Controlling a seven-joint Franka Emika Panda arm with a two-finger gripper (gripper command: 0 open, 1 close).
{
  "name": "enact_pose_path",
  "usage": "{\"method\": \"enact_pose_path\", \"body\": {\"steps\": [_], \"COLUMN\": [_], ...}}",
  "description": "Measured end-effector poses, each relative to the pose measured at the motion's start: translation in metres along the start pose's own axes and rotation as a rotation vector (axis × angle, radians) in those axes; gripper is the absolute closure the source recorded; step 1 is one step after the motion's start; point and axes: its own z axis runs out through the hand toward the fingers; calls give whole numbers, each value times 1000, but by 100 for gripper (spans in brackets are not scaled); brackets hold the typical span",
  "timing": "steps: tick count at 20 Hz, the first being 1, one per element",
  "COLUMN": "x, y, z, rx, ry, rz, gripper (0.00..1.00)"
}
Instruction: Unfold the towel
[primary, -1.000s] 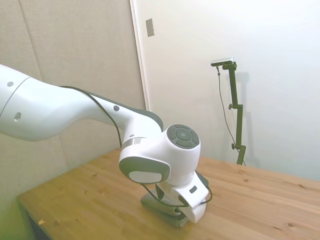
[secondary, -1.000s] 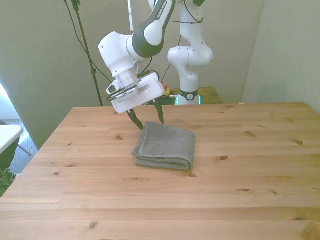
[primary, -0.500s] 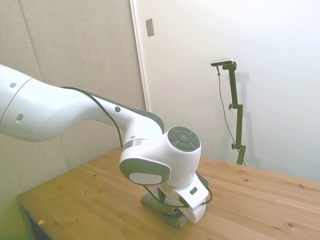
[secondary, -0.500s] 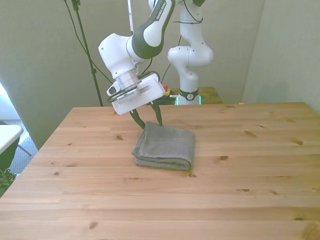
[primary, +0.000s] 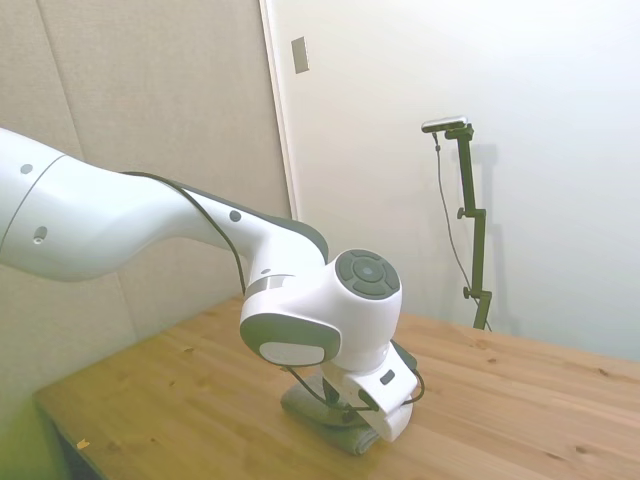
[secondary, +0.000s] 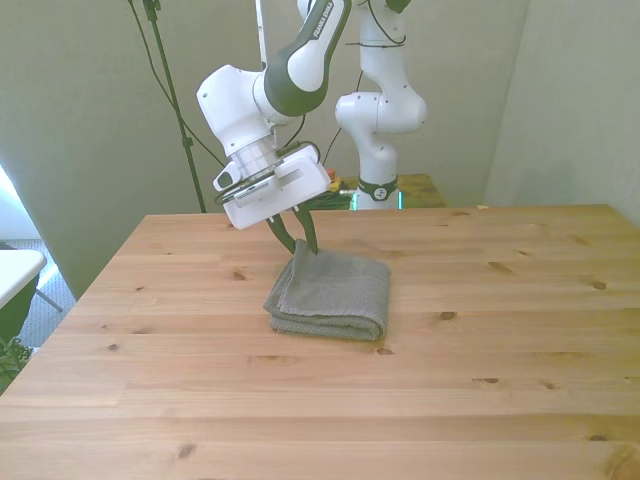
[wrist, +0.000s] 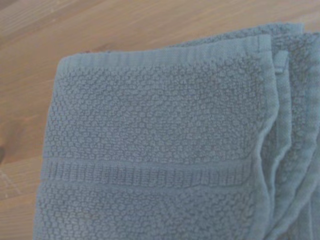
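Under the hand (secondary: 299, 240), on the wooden table (secondary: 500, 370), lies the towel (secondary: 330, 292), a grey terry-cloth piece folded into a thick, roughly square pad. In the front view the two dark fingers (secondary: 283, 232) reach down from the white wrist block and meet at the towel's far corner, on the front view's left side of the pad; they stand close together and appear pinched on the cloth there, and that corner rises slightly toward the tips. Rightward from the hand in that view, the folded pad spreads across the boards, its rounded fold facing the near edge of the table and its stacked layers showing along the front view's left edge.

From the side view, the white arm (primary: 150, 225) comes in low over the table (primary: 520, 400), and the wrist partly hides the fingers; only a strip of the towel (primary: 310, 408) shows beneath the wrist block, flat on the wood.

Close up in the wrist view, the towel (wrist: 160, 150) fills most of the picture: a nubbly weave, a ribbed band across it, a hemmed corner, and several layered edges stacked along one side, with bare table (wrist: 100, 25) beyond the hem.
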Motion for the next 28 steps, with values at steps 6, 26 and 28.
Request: {"method": "enact_pose_path", "body": {"steps": [6,26,28], "x": [0,-171,-165], "y": [-41,-242,-244], "z": [-19,113,120], "rx": [26,-27,-29], "ry": [13,-251,-299], "rz": [-46,-521,-558], "gripper": [100,0,0]}}
